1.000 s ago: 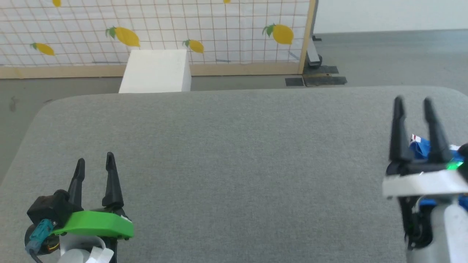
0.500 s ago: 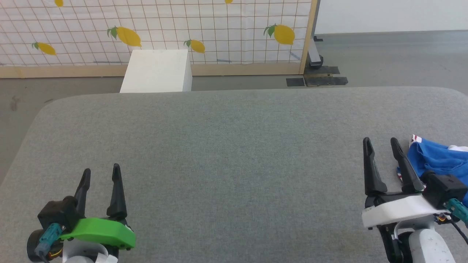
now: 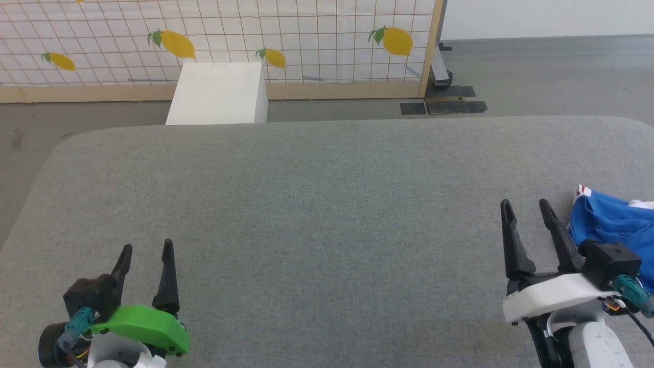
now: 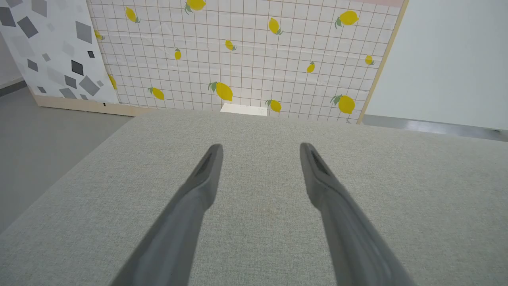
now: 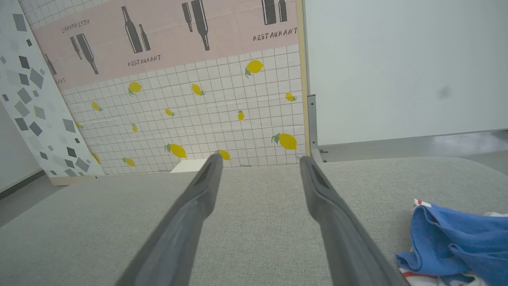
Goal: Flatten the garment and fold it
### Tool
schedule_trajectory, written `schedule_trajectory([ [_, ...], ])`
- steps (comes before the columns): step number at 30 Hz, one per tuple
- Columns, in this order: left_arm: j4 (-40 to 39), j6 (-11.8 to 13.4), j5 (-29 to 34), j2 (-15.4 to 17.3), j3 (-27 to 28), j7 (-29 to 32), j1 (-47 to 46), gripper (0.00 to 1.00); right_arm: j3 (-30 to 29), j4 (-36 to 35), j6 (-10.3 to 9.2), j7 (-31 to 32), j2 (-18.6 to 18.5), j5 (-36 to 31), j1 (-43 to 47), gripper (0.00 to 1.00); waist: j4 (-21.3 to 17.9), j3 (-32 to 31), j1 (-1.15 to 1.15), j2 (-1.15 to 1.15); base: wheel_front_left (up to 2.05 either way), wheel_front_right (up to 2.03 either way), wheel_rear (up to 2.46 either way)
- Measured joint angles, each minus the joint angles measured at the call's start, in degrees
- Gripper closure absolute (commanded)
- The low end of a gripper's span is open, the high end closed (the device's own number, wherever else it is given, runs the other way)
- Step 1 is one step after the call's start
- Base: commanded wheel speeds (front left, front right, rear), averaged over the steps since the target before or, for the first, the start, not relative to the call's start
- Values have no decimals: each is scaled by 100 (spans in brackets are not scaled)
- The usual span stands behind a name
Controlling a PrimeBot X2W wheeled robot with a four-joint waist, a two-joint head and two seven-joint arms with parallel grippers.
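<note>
Grey table (image 3: 306, 204) holds garment (image 3: 608, 220) just beside right end effector (image 3: 524, 202), apparently apart.

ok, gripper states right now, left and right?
Left gripper: open, holding nothing.
Right gripper: open, holding nothing; the garment lies just to its right.
</note>
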Motion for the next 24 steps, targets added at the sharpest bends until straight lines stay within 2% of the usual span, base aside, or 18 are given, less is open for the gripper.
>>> schedule_trajectory([
  [24,44,13,-296,-13,-14,51,0,0,19,81,0,125,0,0,59,0,-33,33,0,0,0,0,0],
])
